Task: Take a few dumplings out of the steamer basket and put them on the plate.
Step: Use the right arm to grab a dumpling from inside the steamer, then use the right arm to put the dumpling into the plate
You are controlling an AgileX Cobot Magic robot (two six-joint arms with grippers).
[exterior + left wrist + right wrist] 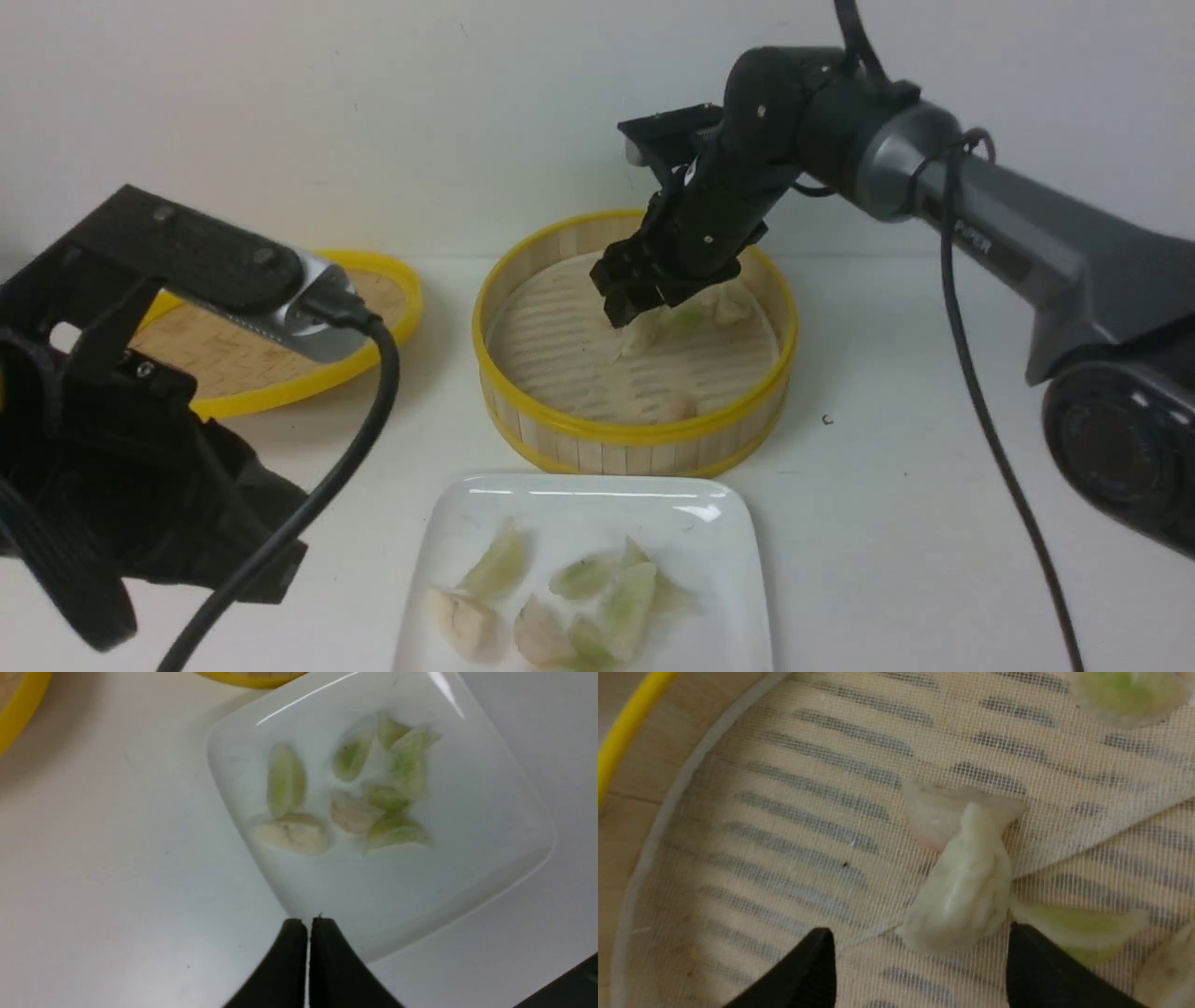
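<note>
Right wrist view | whitish dumpling (pixel 957 891) | long axis points between parted jaws

Left of steamer basket (pixel 611 455), lid (pixel 233 359); before it, plate (pixel 597 506)

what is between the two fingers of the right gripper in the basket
A whitish dumpling, lying on the mesh liner of the steamer basket. The right gripper has its fingers open on either side of it. The right wrist view shows this.

Glossy plate (pixel 579 499), matt slatted steamer basket (pixel 597 455), probably bamboo
</note>
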